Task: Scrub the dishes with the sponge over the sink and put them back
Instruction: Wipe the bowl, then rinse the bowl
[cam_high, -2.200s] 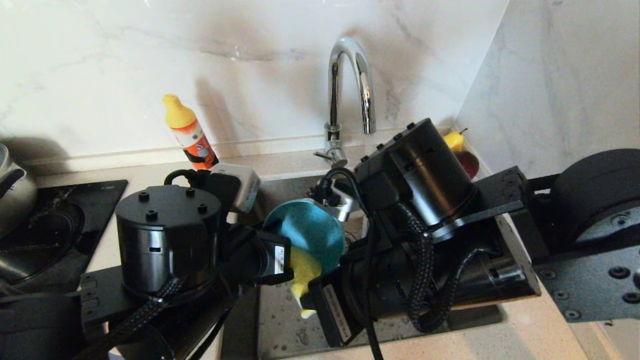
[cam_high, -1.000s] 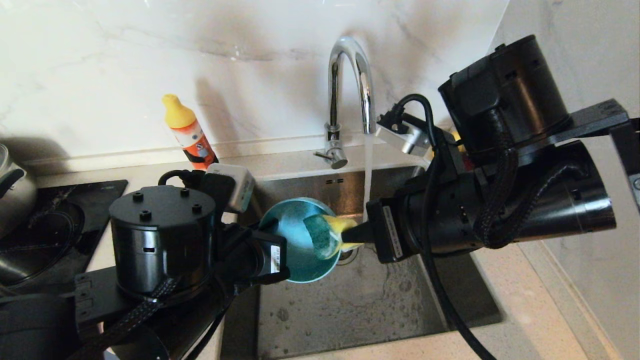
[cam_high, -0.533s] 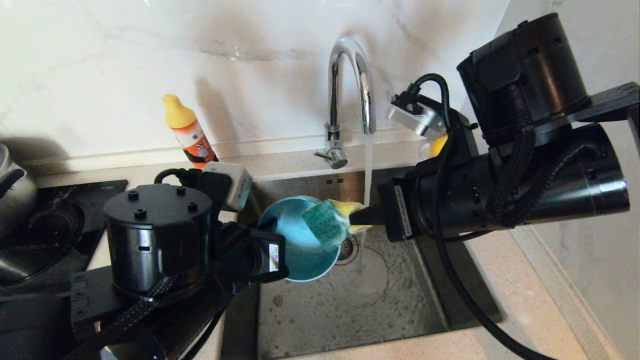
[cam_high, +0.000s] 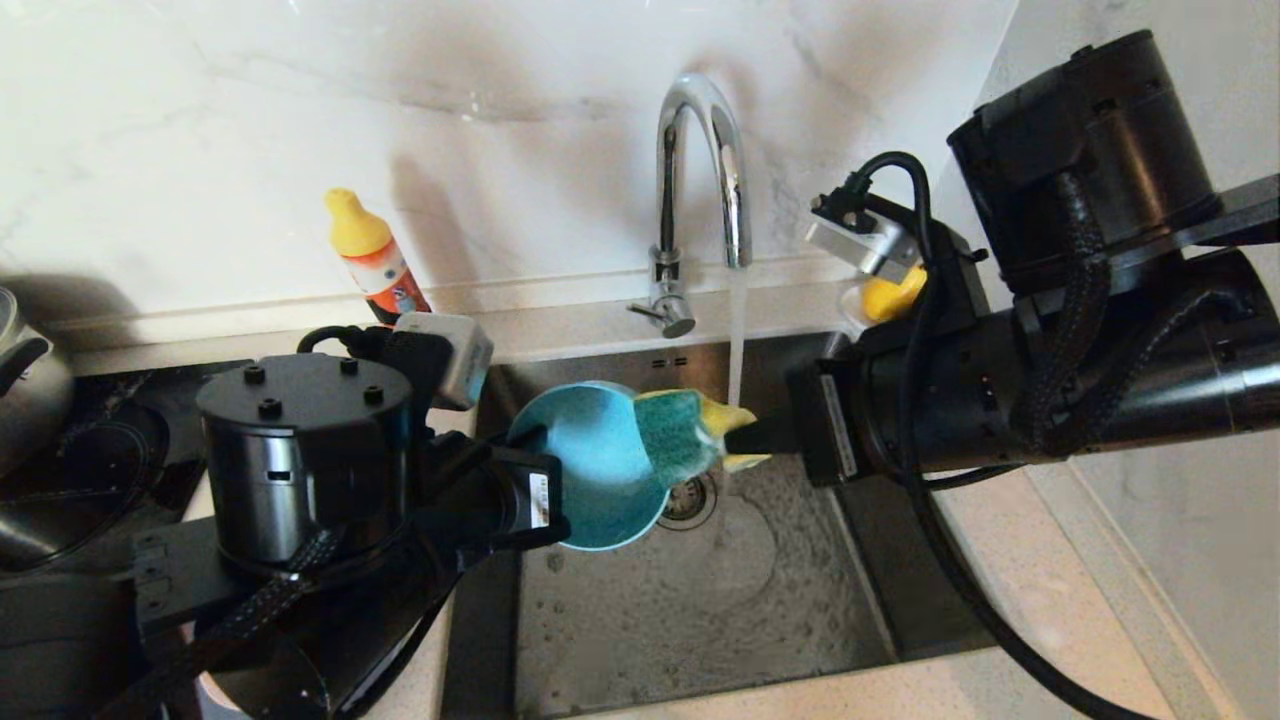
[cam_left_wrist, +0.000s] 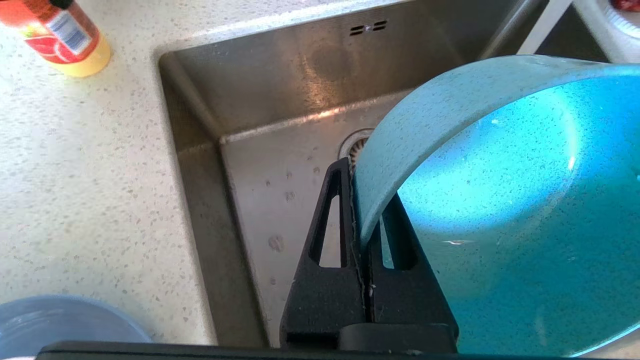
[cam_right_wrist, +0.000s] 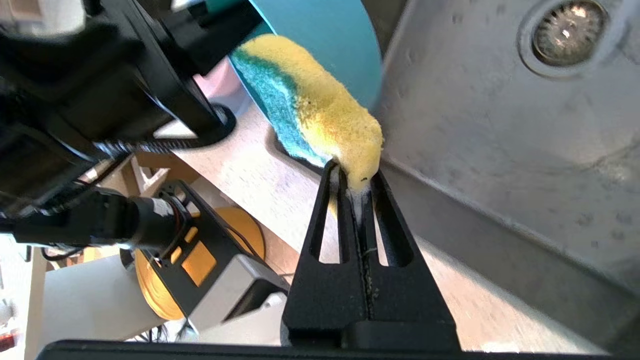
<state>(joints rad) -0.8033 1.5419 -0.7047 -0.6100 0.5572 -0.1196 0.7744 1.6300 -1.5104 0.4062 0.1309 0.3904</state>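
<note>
Speckled teal bowl, porous yellow-green sponge, brushed steel sink

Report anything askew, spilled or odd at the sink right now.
Nothing is spilled or damaged. The teal bowl is tipped on edge over the sink, but on purpose: the left gripper clamps its rim while the right gripper presses the sponge against it. The tap is running.

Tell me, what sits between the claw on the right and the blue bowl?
The sponge. In the head view the right gripper pinches its yellow end, and its green face presses against the teal bowl over the sink.
</note>
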